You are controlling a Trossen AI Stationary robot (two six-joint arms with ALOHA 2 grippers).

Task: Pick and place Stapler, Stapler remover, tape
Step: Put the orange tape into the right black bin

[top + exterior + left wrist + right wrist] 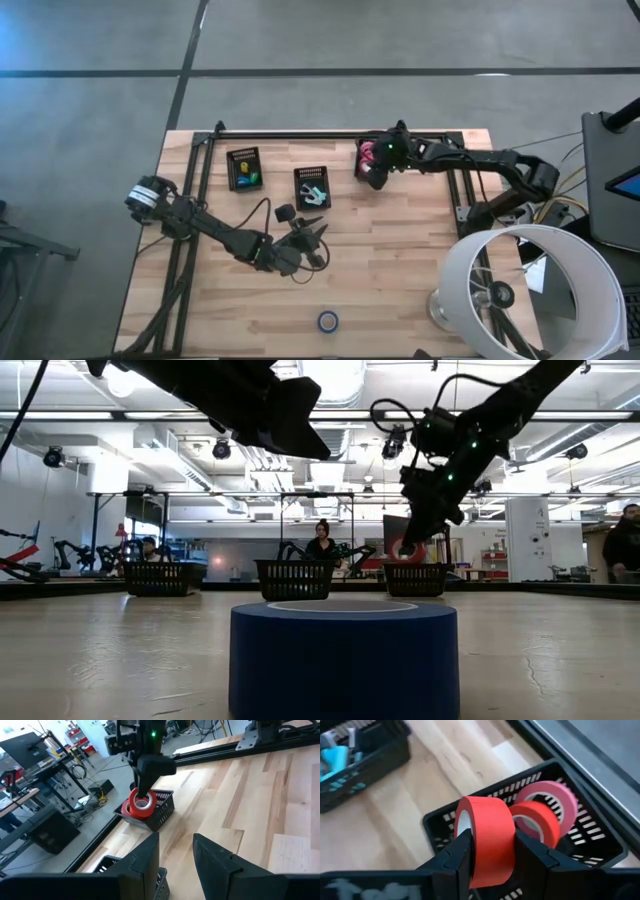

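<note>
Holding a red roll in my R gripper, fingers clamped on its sides, right over the far-right basket at the back of the table. Roll stands on edge between the fingers, above the basket, not yet set down. 2 rolls already lie inside: another red one and a pink one leaning behind it, touching each other. L wrist cam shows the same thing from across the table, roll hanging at the basket's rim.

L gripper sits mid-table, near the front of the middle basket, fingers spread apart w/ nothing between them.

Blue roll lies flat alone near the table's front edge, well apart from both arms; it fills the low cam up close. Middle basket holds teal & pale items, can't tell what exactly. Left basket has yellow & green bits in it. Low cam: people in the room behind, far off
</note>
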